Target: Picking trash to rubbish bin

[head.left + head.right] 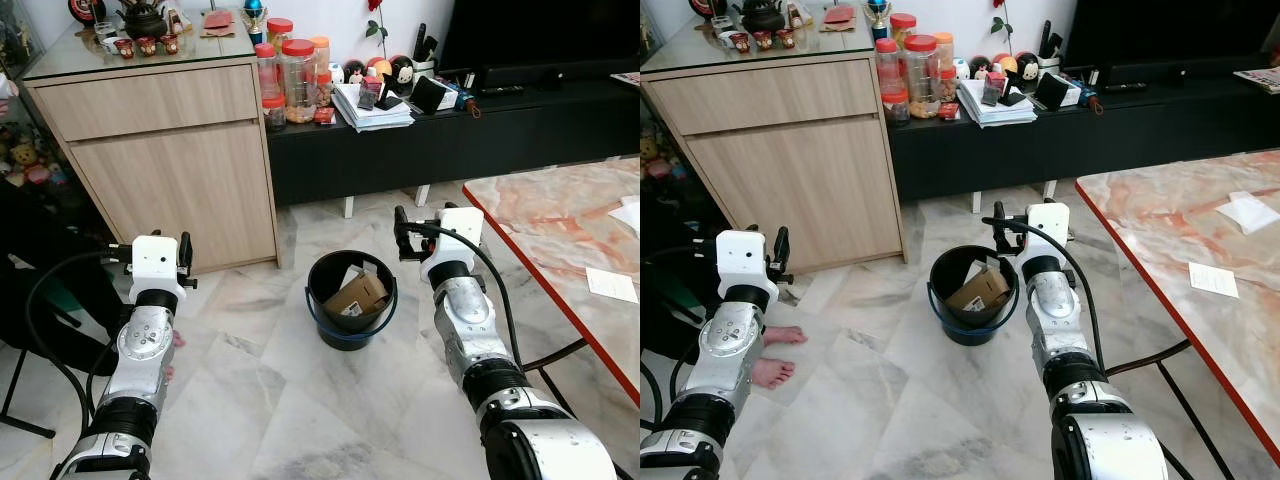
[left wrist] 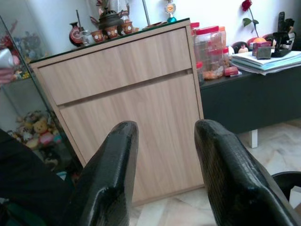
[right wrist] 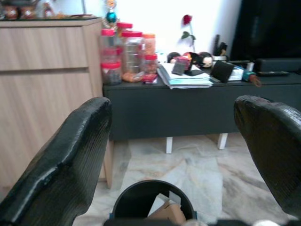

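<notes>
Nearest, at the arm tips: left end effector (image 2: 162,141) spread wide and empty, raised in front of the wooden cabinet (image 1: 170,170); right end effector (image 3: 174,117) likewise spread and empty, poised near the rim of the rubbish bin (image 1: 345,335). Bin upright on the marble floor (image 1: 260,400) between the two arms, closer to the right one, holding a cardboard box (image 1: 355,295) and a scrap of paper. Judged step in hand: fetching the next piece of trash. Treat the paper slip (image 1: 612,285), flat on the tabletop (image 1: 560,215) to the right of the right arm, as the likely candidate. Turn toward the tabletop before reaching; keep the right elbow clear of the red edge. Approach the slip from above with fingers apart, pinch at an edge, allowing for the poor purchase likely on flat paper, and confirm hold before lifting. Carry over the bin mouth and release only when centred above the opening. Consult the right eye view for a fuller look at a second, larger paper (image 1: 1245,212) farther along the tabletop and at a person's bare feet (image 1: 775,350) on the floor beside the left arm; avoid stepping that way. Consult the right wrist view for the bin mouth below the fingers, and the left wrist view for the finger spread against the cabinet front. Farthest: black TV bench (image 1: 450,140) with jars (image 1: 298,80) and stacked papers, judged outside the task.
</notes>
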Controlling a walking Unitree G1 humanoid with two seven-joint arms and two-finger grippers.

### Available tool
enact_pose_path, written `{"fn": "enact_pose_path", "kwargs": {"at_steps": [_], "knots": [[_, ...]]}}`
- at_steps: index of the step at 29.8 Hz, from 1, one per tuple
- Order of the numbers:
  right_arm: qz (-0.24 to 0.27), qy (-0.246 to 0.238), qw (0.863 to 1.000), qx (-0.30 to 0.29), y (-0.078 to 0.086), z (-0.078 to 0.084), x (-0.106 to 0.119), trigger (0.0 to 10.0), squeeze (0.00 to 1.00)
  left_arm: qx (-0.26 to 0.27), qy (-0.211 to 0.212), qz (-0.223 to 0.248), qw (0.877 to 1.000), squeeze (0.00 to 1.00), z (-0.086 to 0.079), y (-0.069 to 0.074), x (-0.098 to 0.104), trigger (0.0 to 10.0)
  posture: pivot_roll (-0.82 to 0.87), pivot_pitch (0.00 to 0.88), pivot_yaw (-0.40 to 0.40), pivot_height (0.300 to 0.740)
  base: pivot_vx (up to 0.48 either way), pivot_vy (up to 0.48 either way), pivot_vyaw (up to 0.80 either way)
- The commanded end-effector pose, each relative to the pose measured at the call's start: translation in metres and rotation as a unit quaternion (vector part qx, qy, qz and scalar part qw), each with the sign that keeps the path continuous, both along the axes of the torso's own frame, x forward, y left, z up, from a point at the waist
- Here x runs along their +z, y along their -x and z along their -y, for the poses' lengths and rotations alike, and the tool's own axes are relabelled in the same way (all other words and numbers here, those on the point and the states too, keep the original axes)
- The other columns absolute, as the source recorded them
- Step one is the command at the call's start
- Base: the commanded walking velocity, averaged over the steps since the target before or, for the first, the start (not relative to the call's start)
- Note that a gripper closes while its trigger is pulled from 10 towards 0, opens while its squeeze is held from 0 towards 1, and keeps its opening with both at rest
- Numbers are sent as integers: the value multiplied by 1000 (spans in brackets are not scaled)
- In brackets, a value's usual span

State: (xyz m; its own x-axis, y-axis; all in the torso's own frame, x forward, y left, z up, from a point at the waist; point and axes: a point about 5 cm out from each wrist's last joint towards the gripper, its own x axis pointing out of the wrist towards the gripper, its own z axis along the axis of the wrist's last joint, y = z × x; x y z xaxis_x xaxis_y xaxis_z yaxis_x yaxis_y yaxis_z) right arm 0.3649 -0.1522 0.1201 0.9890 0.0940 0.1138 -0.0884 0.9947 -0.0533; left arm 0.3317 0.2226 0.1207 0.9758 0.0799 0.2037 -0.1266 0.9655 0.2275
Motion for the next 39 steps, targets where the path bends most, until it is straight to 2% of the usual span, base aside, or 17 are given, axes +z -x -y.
{"fn": "enact_pose_path", "kwargs": {"at_steps": [1, 4, 6, 11, 16, 26, 33, 39], "knots": [[-7, 19, 1000, 15, 3, -1, -5, 10000, 0, -21, -19, -20, 999, 0, 0, 2, -7, 10000, -10, 0, 17, 740, 0, 0, 0], [-11, 16, 1000, 25, 4, 0, -8, 10000, 0, -47, -51, -40, 997, 0, 1, 5, -16, 10000, -19, 0, 22, 740, 0, 0, 0], [-12, 36, 999, 34, 6, 2, -9, 10000, 0, -49, -53, -48, 996, 0, -1, 7, -18, 10000, -19, 0, 22, 740, 0, 0, 0], [-20, 45, 998, 41, 10, 7, -15, 10000, 0, -66, -73, -56, 994, 0, -3, 9, -20, 10000, -14, 0, 18, 740, 0, 0, 0], [-15, 44, 999, 29, 9, 15, -12, 10000, 0, -61, -73, -57, 994, 0, -8, 7, -19, 10000, -18, 0, 20, 740, 0, 0, 0], [-16, 45, 998, 34, 5, 9, -8, 10000, 0, -54, -75, -46, 995, 0, -9, 4, -13, 10000, -5, 0, 12, 740, 0, 0, 0], [-14, 42, 998, 36, 3, 6, -5, 10000, 0, -38, -66, -29, 997, 0, -10, -3, -3, 10000, -3, 0, 13, 740, 0, 0, -766], [-17, 34, 998, 42, 2, 1, -5, 10000, 0, -39, -68, -24, 997, 0, -10, -4, -1, 10000, -2, 0, 14, 740, 0, 0, -796]]}}
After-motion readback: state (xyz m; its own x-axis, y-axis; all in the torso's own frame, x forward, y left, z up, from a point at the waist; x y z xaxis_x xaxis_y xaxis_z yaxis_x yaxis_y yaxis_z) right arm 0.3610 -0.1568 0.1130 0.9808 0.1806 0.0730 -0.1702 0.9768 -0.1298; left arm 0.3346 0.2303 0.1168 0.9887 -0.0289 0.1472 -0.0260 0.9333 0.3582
